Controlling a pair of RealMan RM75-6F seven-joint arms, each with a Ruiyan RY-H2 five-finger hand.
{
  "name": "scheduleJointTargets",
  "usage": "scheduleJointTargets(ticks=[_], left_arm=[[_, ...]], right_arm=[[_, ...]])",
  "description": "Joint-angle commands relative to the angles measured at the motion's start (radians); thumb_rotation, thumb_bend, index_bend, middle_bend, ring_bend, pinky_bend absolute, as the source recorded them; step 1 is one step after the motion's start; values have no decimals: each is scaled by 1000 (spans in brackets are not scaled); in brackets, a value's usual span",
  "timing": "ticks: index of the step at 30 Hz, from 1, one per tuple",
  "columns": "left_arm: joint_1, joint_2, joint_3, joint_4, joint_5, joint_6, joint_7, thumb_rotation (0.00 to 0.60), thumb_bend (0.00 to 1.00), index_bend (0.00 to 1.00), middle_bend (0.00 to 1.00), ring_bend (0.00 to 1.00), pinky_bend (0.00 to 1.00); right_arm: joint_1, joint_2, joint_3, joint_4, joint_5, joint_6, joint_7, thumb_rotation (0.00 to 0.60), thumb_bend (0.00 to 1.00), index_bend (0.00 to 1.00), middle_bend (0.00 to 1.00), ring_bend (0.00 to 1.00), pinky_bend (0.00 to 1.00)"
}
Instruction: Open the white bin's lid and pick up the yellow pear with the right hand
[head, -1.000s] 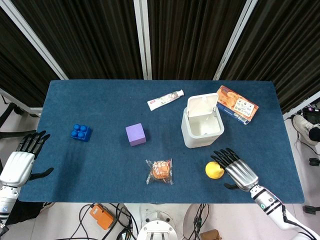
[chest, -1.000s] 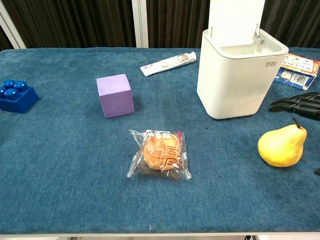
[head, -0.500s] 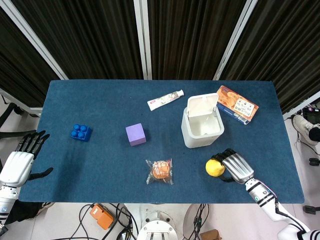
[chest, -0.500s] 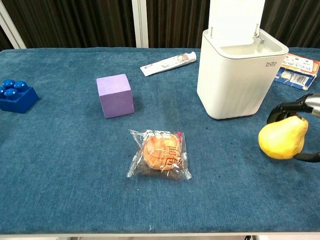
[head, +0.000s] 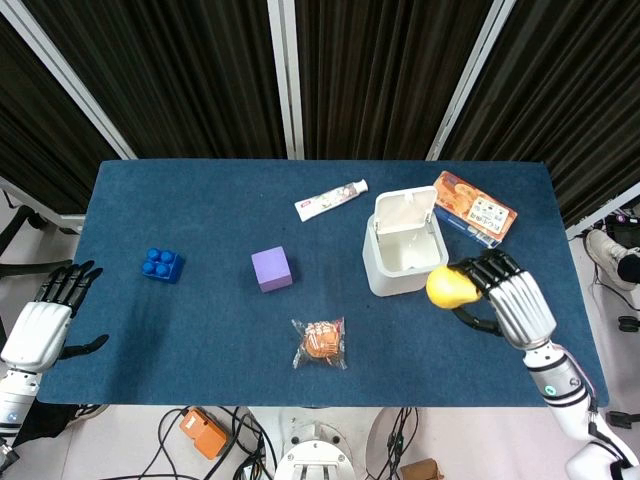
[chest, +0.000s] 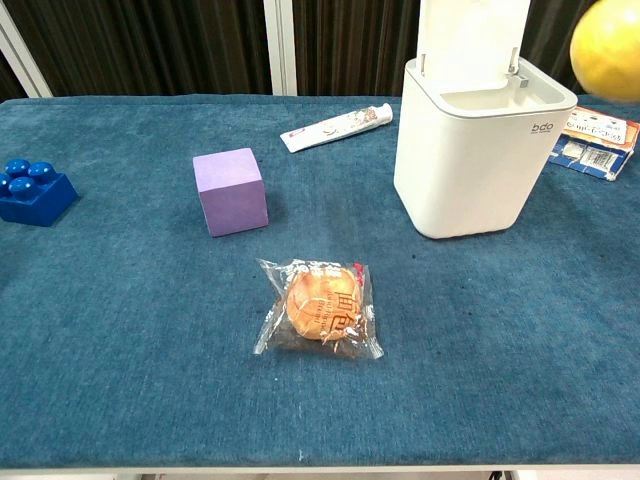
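- Bin (head: 402, 258) stands with its lid (head: 408, 211) tipped up and back; the inside looks white and bare in the head view, and the chest view shows only the rim and a strip of the far inner wall.
- Pear (head: 449, 287) sits in the right hand (head: 505, 300), fingers (head: 487, 272) curled around its far side, lifted off the table (head: 200, 330) just beside the bin's right wall.
- From the chest camera the pear (chest: 606, 48) shows only as a blurred yellow ball cut by the top right corner; the right hand itself is out of that frame.
- Left hand (head: 42, 318) hangs at the table's left edge, fingers apart and holding nothing, with the blue block (head: 161, 265) ahead of its fingertips.
- Wrapped bun (head: 319, 342) lies well to the thumb side of the right hand, with a purple cube (head: 271, 269) further off.
- Beyond the right hand's fingertips lies an orange packet (head: 475, 208), partly cut off in the chest view.
- Tube (head: 331, 200) lies past the bin's far left corner; its print is too small to read.
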Motion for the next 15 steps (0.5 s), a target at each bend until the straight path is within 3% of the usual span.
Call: scheduleJointTargets(ticks=[1,6,9,15], left_arm=[[-3,-1,-1,-1,-5,-6,4,600,103,0,0,0,1],[-7,-1,-2,-1,-11,-16,5,600,103,0,0,0,1],[-10,0,-2,0,-13,-23,3,600,103,0,0,0,1],[-13,2,1,1,-9,-30,-1,600,103,0,0,0,1]], right_arm=[[92,30,102,-59,149,-171,-59,600,425,532,599,391,309],[165,-7,138,-46,266,-309,-128,600,426,498,590,380,309],[193,-32,141,-28,303,-360,-138,600,425,418,525,355,309],[219,-14,108,-26,295,-443,-67,600,424,30,256,189,276]])
